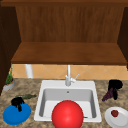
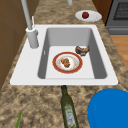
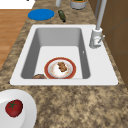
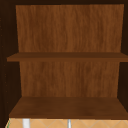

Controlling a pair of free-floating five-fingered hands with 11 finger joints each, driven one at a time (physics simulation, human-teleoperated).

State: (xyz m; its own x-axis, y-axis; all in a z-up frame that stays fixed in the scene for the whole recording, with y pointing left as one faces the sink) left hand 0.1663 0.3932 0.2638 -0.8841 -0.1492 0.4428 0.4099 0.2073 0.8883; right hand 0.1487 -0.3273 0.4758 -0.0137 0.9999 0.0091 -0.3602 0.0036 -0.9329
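My left hand (image 1: 17, 102) hovers over a blue plate (image 1: 16, 114) on the left counter, its fingers hanging loosely and holding nothing. At the right of the sink, my right hand (image 1: 115, 85) is raised above the counter, fingers curled on a dark purple, eggplant-like thing (image 1: 107, 95) that slants down to the left. Below it a white plate (image 1: 121, 120) carries a red tomato (image 1: 114, 113). The blue plate (image 3: 41, 14) and the tomato (image 3: 13, 108) also show in the right side view.
A white sink (image 2: 75, 35) holds a red-rimmed plate (image 2: 79, 65) with brown food and a small brown item (image 2: 82, 50). A big red round thing (image 1: 67, 115) stands before the basin. Faucet (image 1: 68, 76), lying green bottle (image 2: 68, 110), potted plant (image 1: 9, 81), wooden shelves (image 4: 67, 106) above.
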